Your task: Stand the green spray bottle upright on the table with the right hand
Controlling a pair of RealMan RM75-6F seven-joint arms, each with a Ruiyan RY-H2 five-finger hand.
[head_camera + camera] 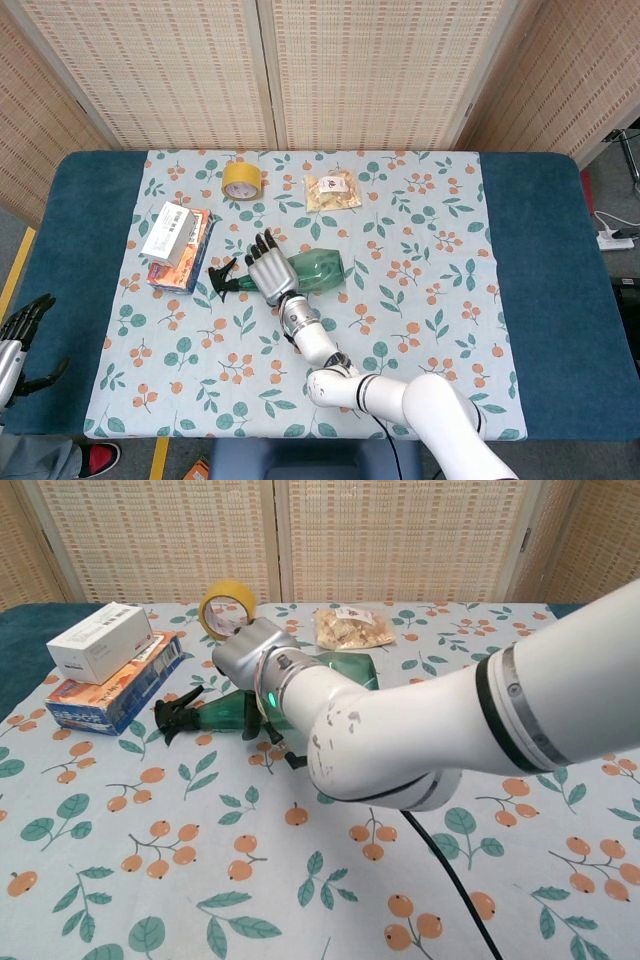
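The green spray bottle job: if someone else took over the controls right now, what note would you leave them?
Right hand: fingers spread, lying over the neck of the green spray bottle; a closed grasp cannot be told.
Left hand: over the table's left end, holding nothing.
Bottle: on its side on the tablecloth, black trigger head pointing toward the stacked boxes.
Done: the reach to the bottle.
Left: grasp it, stand it upright, let go.

one spray bottle [318,271], two boxes [168,233], one tape roll [242,180]
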